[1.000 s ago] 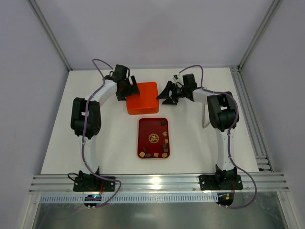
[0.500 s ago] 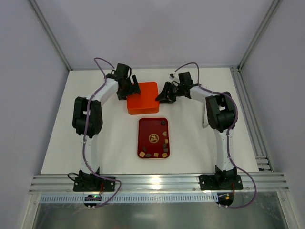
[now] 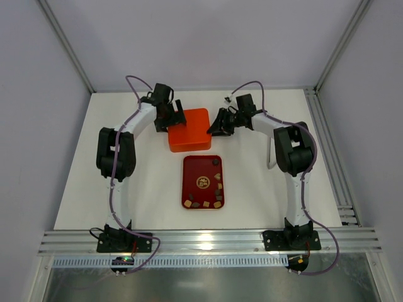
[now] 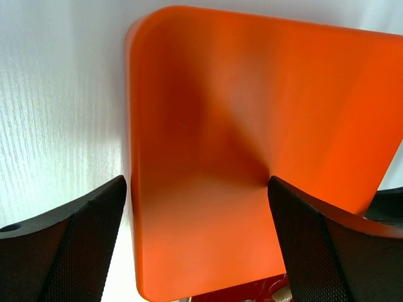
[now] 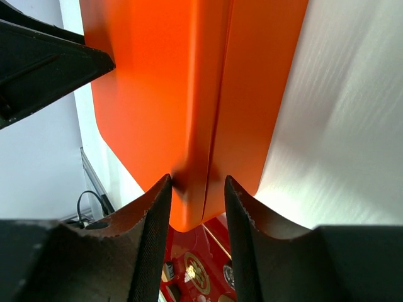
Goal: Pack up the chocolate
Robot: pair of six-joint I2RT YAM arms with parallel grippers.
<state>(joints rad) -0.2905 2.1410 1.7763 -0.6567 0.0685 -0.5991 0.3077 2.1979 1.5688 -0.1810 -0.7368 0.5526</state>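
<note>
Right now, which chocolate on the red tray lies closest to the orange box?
The dark brown piece alone in the dark red flat tray's far right corner; the other pieces line its right and near edges.

left end effector (image 4: 195,182) wide, right (image 5: 198,179) partly open

You had the box (image 3: 188,132) at the tray's (image 3: 195,168) 12 o'clock | chocolate (image 3: 218,186) on tray | left gripper (image 3: 174,117) at box's 10 | right gripper (image 3: 215,126) at its 3

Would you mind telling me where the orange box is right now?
In the top view, the orange box sits centrally, just beyond the red tray, between the left gripper and the right gripper.
</note>
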